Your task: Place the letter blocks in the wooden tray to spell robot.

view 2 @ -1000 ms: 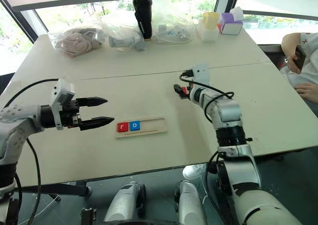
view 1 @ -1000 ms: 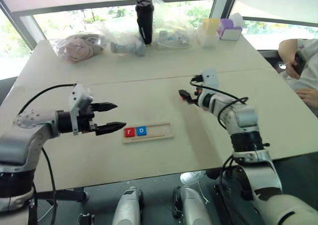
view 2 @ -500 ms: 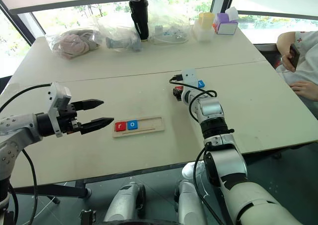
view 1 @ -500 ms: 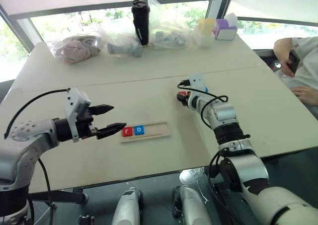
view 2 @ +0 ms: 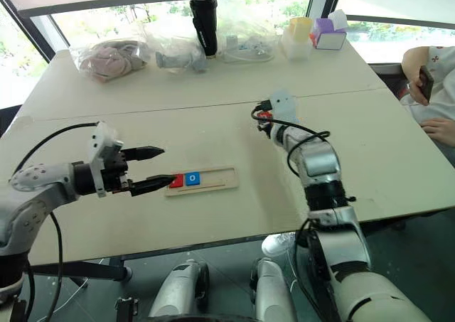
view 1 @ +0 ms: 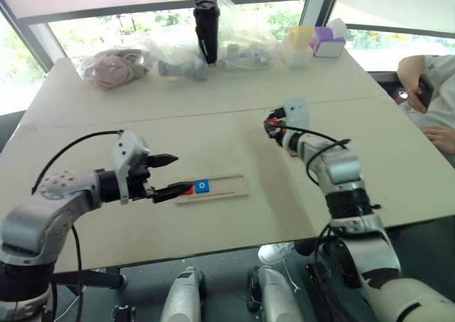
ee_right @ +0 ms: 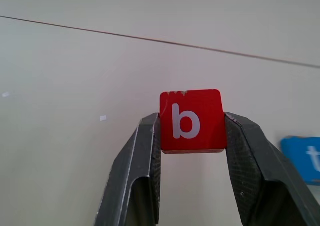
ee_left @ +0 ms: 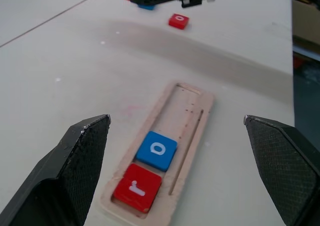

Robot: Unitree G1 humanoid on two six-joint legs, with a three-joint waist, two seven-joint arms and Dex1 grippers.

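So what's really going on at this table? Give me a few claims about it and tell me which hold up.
1. The right gripper is shut on a red b tile. True.
2. The wooden tray already holds all five letters. False: only a red r tile and a blue o tile sit in it.
3. The left gripper is open and holds nothing. True.
4. A red tile lies on the table outside the tray. True.
5. The r tile is blue. False: red.

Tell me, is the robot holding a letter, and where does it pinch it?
Yes. The right end effector holds the red b block, pinched by its two side edges. The left end effector is open and holds nothing.
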